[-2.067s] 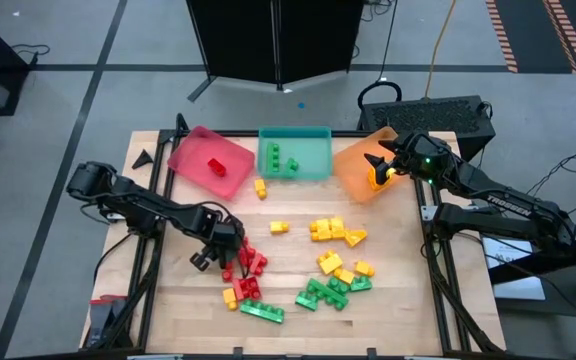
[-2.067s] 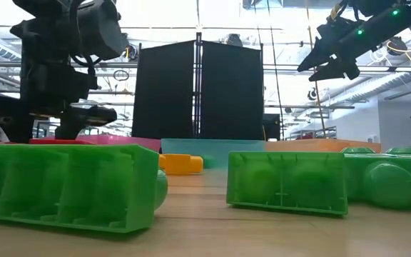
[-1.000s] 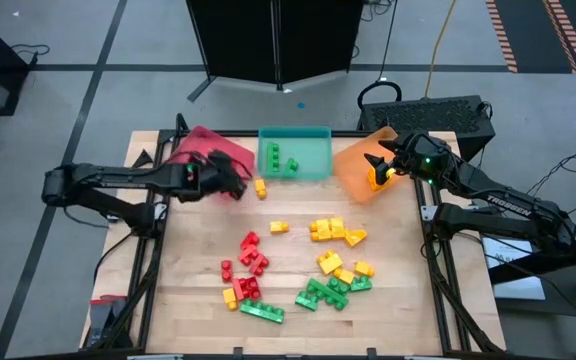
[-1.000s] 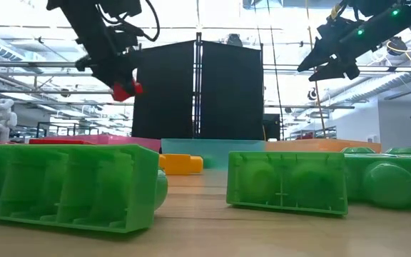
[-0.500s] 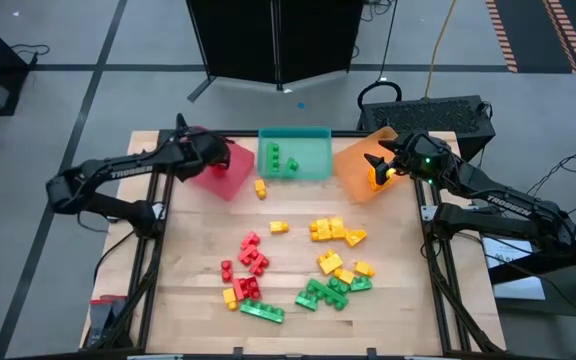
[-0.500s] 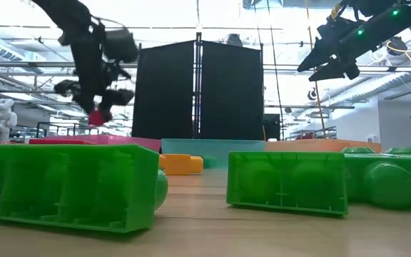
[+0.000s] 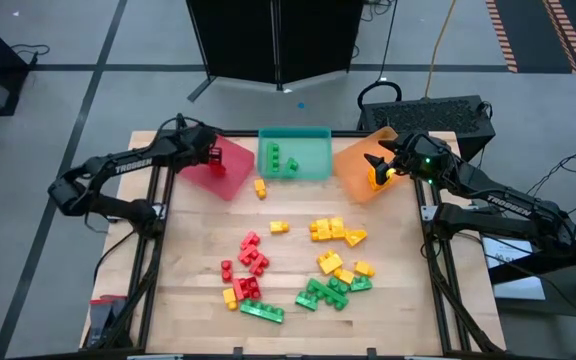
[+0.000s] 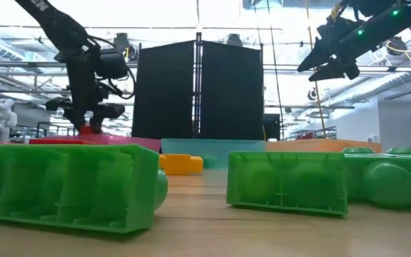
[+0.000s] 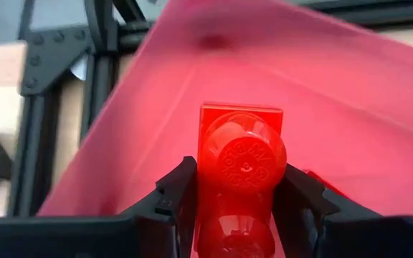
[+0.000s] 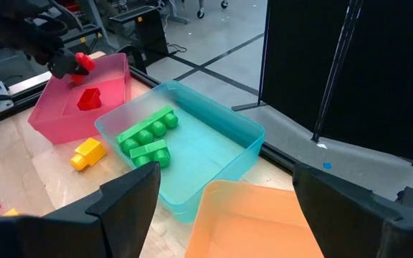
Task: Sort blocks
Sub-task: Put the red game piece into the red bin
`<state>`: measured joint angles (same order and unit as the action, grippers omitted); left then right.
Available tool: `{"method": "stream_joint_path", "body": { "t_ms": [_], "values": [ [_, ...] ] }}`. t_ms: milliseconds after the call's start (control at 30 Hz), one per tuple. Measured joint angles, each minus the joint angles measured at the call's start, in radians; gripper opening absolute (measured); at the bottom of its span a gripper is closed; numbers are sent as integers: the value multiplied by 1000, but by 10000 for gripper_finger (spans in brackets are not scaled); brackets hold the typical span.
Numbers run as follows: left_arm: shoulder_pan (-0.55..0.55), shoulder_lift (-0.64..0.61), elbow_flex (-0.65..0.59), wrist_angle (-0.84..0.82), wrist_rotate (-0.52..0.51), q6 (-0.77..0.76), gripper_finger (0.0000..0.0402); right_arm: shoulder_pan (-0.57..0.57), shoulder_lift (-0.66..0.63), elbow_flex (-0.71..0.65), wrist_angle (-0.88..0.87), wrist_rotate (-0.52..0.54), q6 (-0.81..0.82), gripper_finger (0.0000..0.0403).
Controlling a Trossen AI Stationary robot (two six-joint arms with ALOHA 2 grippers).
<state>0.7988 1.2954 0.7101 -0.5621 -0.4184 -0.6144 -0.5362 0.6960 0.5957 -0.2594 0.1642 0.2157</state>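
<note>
Two dark jointed arms carry white lettering on their links. The right arm shows a green light near its wrist.

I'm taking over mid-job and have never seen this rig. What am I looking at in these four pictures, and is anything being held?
Two dark robot arms work at a wooden table. One picture looks straight down, one looks level across the tabletop, and one comes from each arm's wrist. Along the far edge sit a red tray, a teal tray and an orange tray. Loose red, green and yellow blocks lie scattered in the middle. The left gripper is shut on a red block, held over the red tray. The right gripper waits open above the orange tray, holding nothing.
</note>
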Motion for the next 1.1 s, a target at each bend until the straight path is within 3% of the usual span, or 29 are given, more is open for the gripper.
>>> {"method": "stream_joint_path", "body": {
  "t_ms": [300, 400, 533, 833, 1100],
  "values": [
    [6, 7, 0, 4, 35, 2, 255, 0, 0, 0, 0, 0, 0, 315],
    [6, 6, 0, 24, 71, 24, 267, 0, 0, 0, 0, 0, 0, 315],
    [-30, -30, 25, 86, 206, 130, 270, 0, 0, 0, 0, 0, -17, 315],
    [-328, -162, 122, 138, 423, 329, 271, 0, 0, 0, 0, -7, -31, 315],
    [-650, -130, 99, 137, 355, 134, 271, 0, 0, 0, 0, -9, -45, 315]
  ]
}}
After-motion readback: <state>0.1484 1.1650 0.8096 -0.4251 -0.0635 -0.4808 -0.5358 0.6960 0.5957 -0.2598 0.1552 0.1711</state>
